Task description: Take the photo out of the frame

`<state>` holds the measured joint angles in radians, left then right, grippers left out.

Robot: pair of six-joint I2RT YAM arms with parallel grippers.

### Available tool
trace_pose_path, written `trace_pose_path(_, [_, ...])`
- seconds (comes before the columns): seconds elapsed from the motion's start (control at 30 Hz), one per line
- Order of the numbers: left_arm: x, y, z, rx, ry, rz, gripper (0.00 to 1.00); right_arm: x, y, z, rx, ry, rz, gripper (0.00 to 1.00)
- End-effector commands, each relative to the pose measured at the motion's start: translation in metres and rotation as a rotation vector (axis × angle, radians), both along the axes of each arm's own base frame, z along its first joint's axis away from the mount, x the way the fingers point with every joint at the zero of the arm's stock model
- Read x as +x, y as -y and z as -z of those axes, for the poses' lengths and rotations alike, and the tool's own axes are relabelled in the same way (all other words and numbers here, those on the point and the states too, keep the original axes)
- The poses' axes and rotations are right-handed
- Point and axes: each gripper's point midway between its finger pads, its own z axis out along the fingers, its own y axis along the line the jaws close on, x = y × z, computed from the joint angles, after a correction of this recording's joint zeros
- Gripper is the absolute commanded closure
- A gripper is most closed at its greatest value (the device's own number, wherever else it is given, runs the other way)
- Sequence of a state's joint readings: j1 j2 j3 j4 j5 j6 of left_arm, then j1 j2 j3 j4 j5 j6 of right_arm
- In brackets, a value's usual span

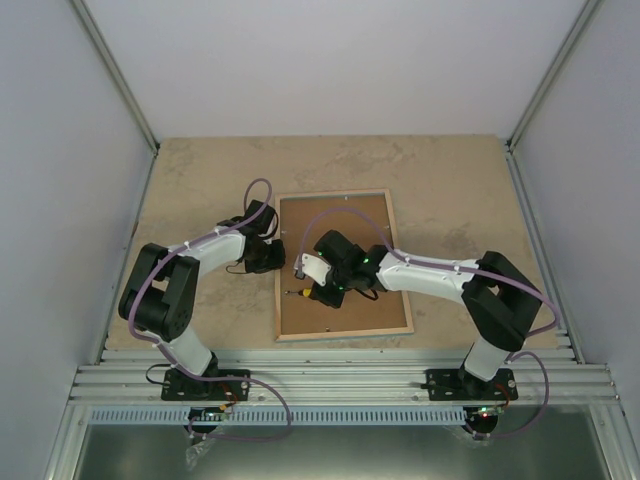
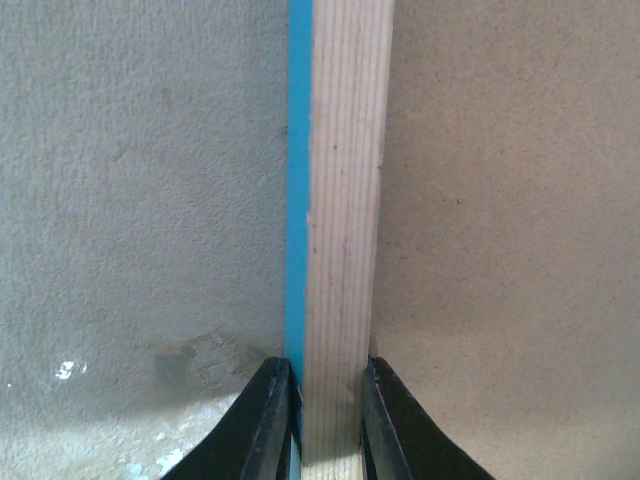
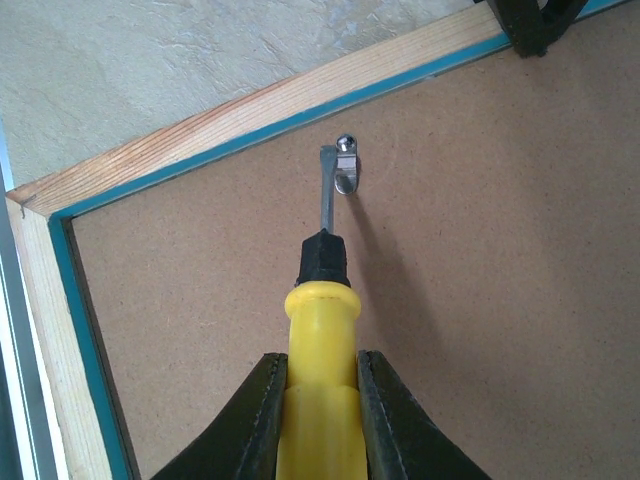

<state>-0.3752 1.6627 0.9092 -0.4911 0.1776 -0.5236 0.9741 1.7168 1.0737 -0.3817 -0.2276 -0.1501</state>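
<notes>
The frame (image 1: 345, 331) lies face down on the table, its light wood back rim (image 2: 345, 200) and a strip of turquoise edge showing. A plain brown backing board (image 1: 380, 310) fills it, and the photo is hidden beneath. My left gripper (image 2: 330, 425) is shut on the frame's left rail, one finger on each side of the wood. My right gripper (image 3: 320, 420) is shut on a yellow-handled screwdriver (image 3: 320, 320). Its blade tip rests against a small metal tab (image 3: 345, 172) on the backing board (image 3: 480, 250), near the frame's left rail. In the top view the screwdriver (image 1: 298, 293) points left.
The beige table (image 1: 200, 180) runs between grey side walls, with a ribbed metal rail (image 1: 340, 380) along its near edge. Both arms reach over the frame, and the left gripper's fingers (image 3: 530, 25) show at the top right of the right wrist view.
</notes>
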Motion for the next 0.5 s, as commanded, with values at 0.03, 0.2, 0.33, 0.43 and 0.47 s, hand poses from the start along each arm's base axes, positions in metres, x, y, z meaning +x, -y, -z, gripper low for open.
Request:
trace_pose_path(0.03, [-0.001,0.003,0.008,-0.003,-0.019,0.002,0.93,-0.006,0.019,0.010,-0.076,-0.007,0.008,0.99])
trace_pose_path(0.2, [-0.002,0.004,0.008,-0.006,-0.019,0.003,0.93,-0.005,0.014,-0.003,-0.030,0.008,0.012,1.00])
trace_pose_path(0.33, [-0.004,0.005,0.009,-0.012,-0.025,0.010,0.93,-0.003,0.009,-0.016,0.014,0.018,0.018,1.00])
trace_pose_path(0.43, [-0.005,0.006,0.008,-0.018,-0.031,0.017,0.92,0.001,0.006,-0.023,0.044,0.036,0.038,1.00])
trace_pose_path(0.47, [-0.006,0.006,0.008,-0.017,-0.033,0.019,0.92,0.003,0.006,-0.027,0.062,0.044,0.052,1.00])
